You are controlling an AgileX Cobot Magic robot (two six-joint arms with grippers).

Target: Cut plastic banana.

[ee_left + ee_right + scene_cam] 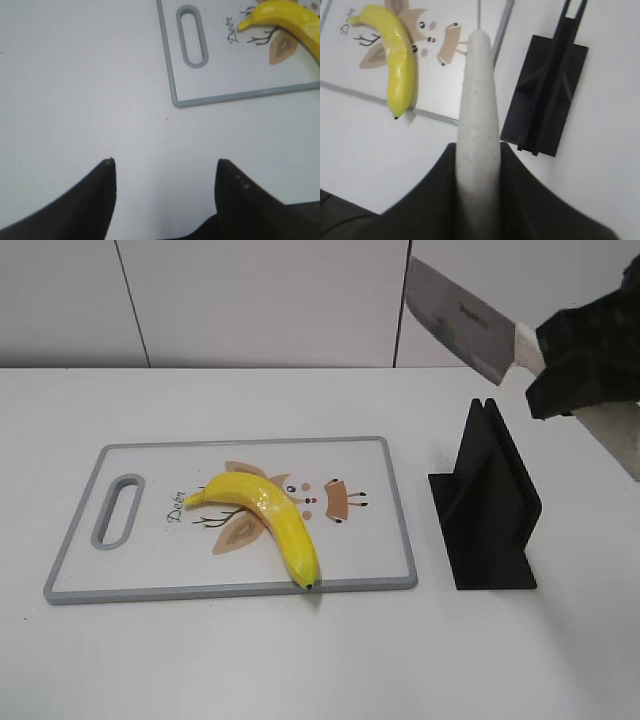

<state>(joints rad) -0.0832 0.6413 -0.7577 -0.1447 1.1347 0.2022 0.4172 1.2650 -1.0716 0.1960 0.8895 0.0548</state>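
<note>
Exterior view: the plastic banana (268, 523) lies on the cutting board (390, 510). Right gripper (570, 355), clamped on the knife (465, 320) handle, holds it above the black knife stand (485, 502), whose slot shows nothing inside. Left gripper (162, 167) spreads wide over bare table (75, 85).

So there's a white table (300, 660) with a white cutting board (150, 560) lying flat on it. The board has a grey rim and a long grey handle slot (119, 510) over at its 9 o'clock end. Printed in the middle is a little cartoon deer face (330, 498) in browns, with the word "Deer" (175, 507) next to it. At 3 o'clock from the board, just beside it but not touching, a black knife stand (487, 505) sits upright with a slot in its top. Behind everything runs a plain white panelled wall (250, 300).
</note>
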